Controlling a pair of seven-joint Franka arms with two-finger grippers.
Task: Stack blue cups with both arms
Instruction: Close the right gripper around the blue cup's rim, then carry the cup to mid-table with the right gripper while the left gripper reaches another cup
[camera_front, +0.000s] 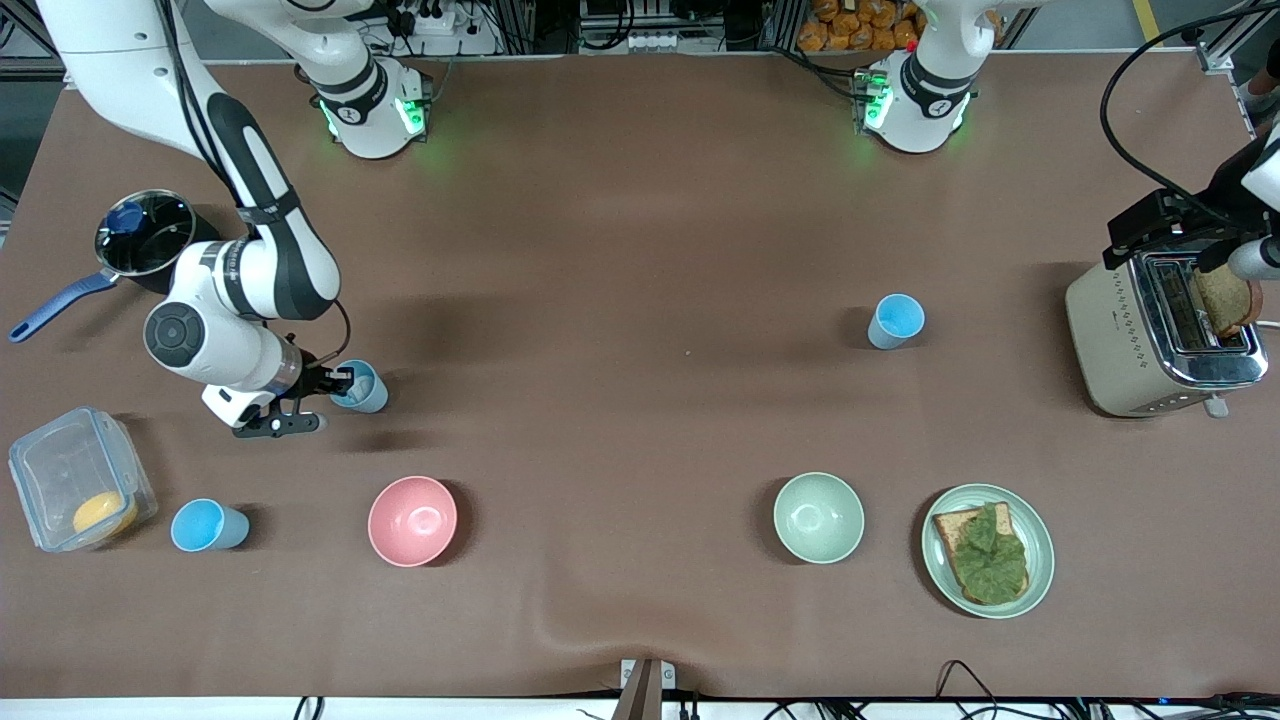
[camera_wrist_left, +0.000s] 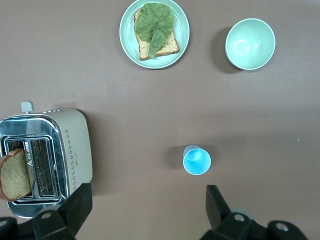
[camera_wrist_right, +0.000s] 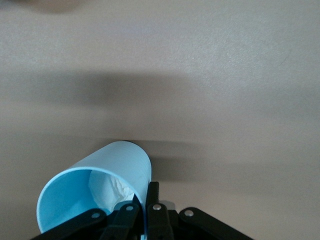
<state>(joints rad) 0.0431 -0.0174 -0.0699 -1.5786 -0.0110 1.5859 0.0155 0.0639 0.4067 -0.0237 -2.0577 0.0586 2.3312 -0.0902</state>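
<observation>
Plate (camera_front: 1040, 520) of toast nearest — right gripper (camera_front: 335, 385) pinches cup (camera_front: 365, 392) rim.

In the right wrist view, the lower edge cuts the cup (camera_wrist_right: 100, 190) and the right gripper (camera_wrist_right: 142, 212). At the front view's right edge, the left gripper (camera_front: 1262, 255) is cut off.

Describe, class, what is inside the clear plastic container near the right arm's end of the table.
Inside the clear container lies one rounded orange-yellow item, resting at the corner nearest the front camera. What it is cannot be told; nothing else shows inside.
</observation>
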